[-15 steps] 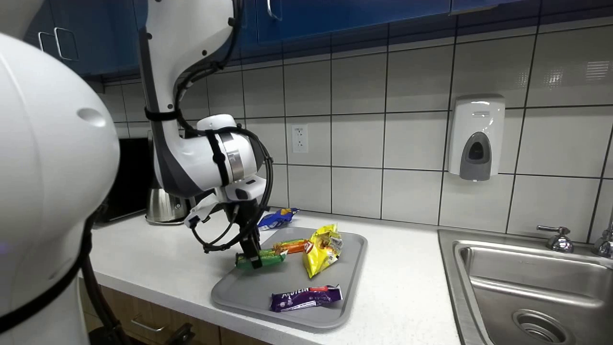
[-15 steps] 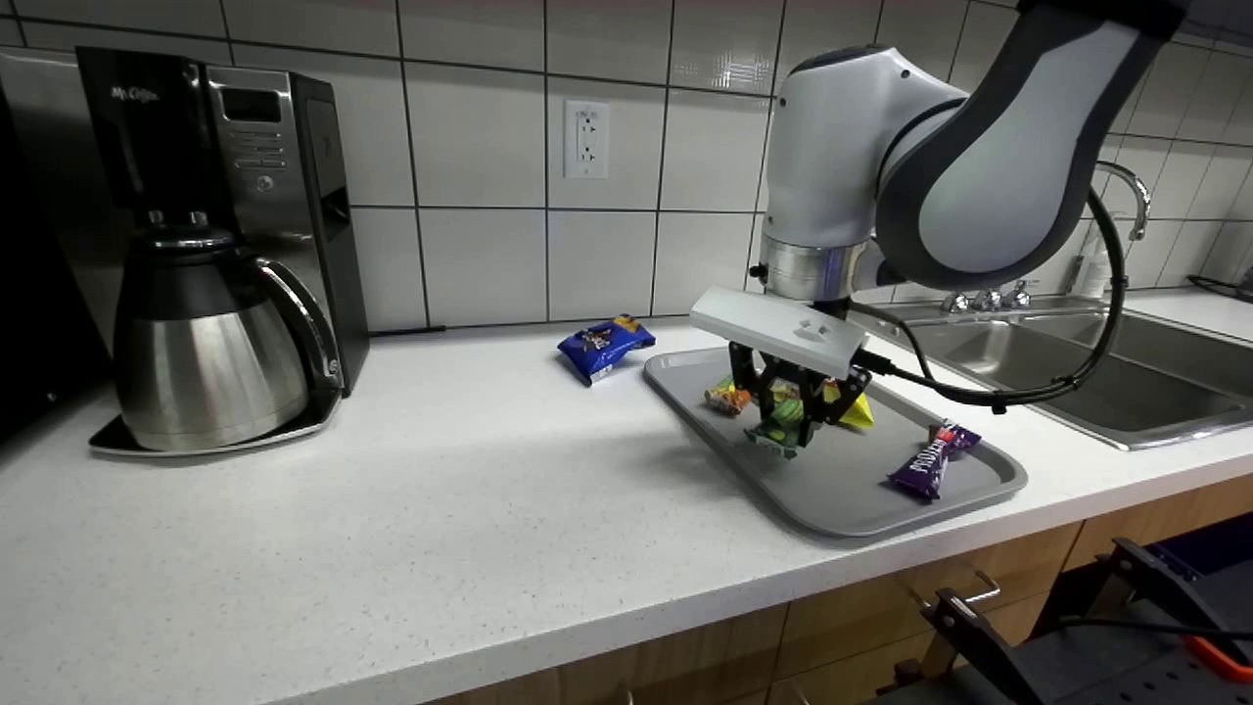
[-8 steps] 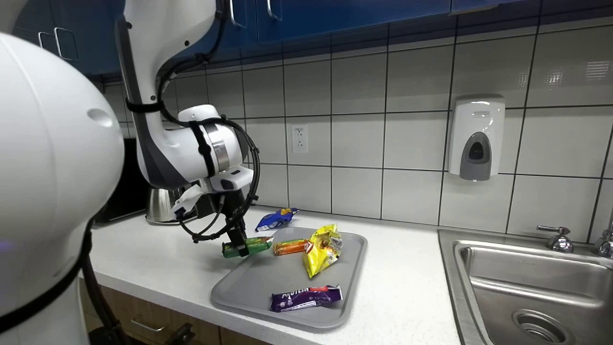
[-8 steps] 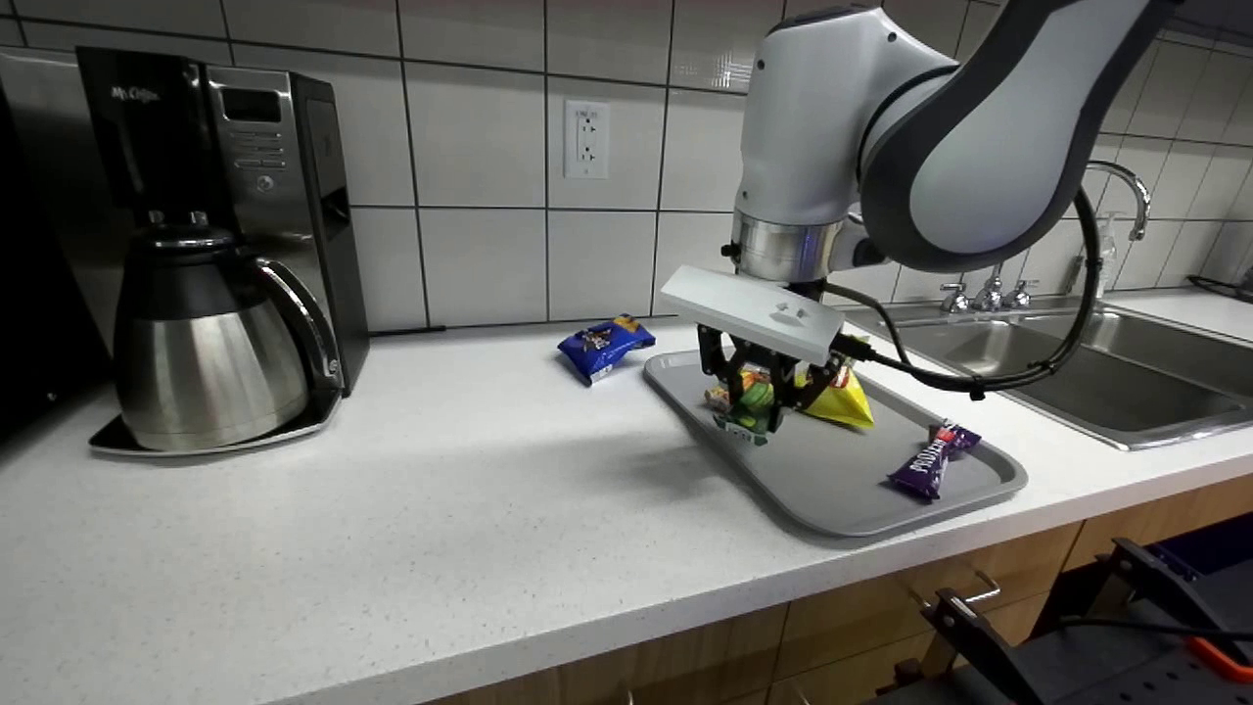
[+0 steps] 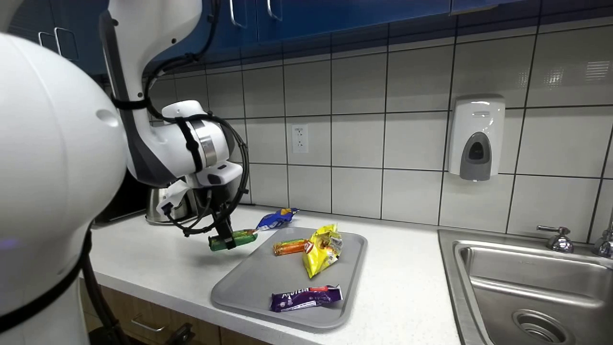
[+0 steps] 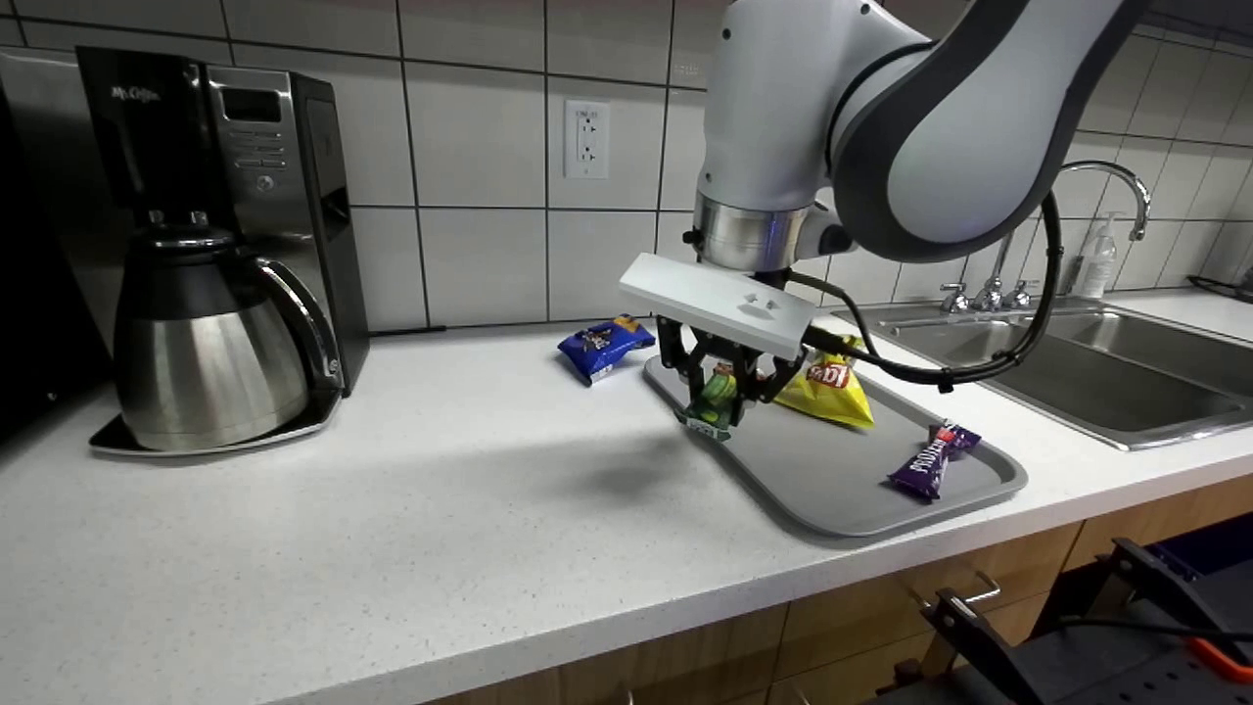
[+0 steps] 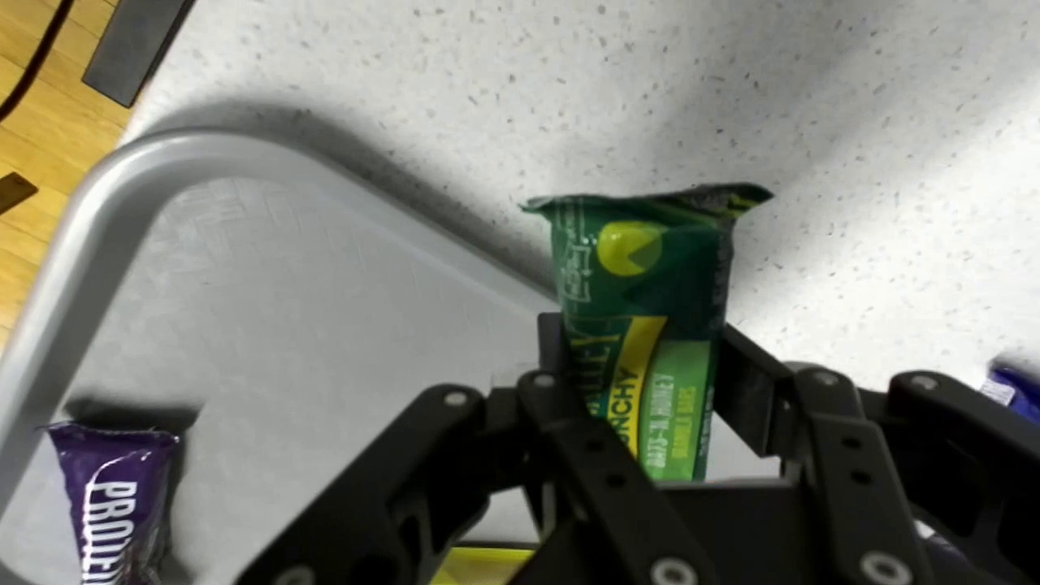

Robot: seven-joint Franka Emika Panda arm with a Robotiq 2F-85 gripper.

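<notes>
Even, fairly bright indoor light falls from above, with soft-edged shadows. In the wrist view the speckled white table (image 7: 487,73) is bright, the hand (image 7: 639,349) is almost black, and shade hugs the rim of the grey tray (image 7: 309,341); the small lettering on the green granola bar (image 7: 642,276) is slightly soft, the blue snack bag (image 7: 1017,394) at the right edge blurred. In an exterior view, wall tiles (image 5: 416,139) lie dim beneath the blue cupboards (image 5: 354,19), with gridded glare on the right. The stainless-steel sink (image 5: 527,292) and coffee carafe (image 6: 210,372) gleam, the hand's shadow spreads on the table, and fine detail looks smeared in both exterior views
</notes>
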